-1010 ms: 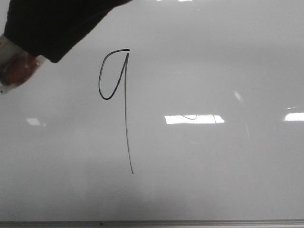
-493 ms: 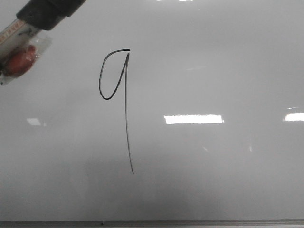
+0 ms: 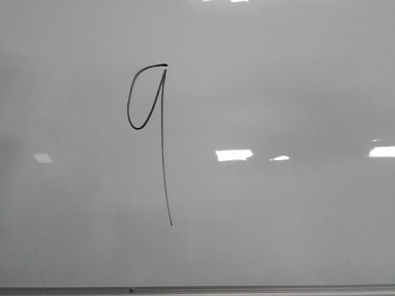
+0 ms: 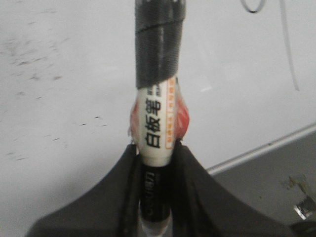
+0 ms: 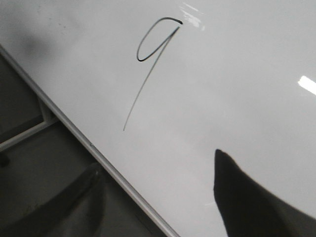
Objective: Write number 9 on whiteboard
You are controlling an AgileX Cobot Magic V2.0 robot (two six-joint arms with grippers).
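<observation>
We see the number 9 (image 3: 150,123), a thin black line with a narrow loop and long tail, drawn on the glossy pale whiteboard (image 3: 278,234).

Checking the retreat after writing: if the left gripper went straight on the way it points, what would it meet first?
Most likely bare whiteboard. The left gripper is shut on the marker, whose taped rear end points toward the camera, left of the 9. Depth is unclear.

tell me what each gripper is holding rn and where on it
The left gripper clamps a whiteboard marker by the front end of its white barrel. The right gripper is open and holds nothing.
</observation>
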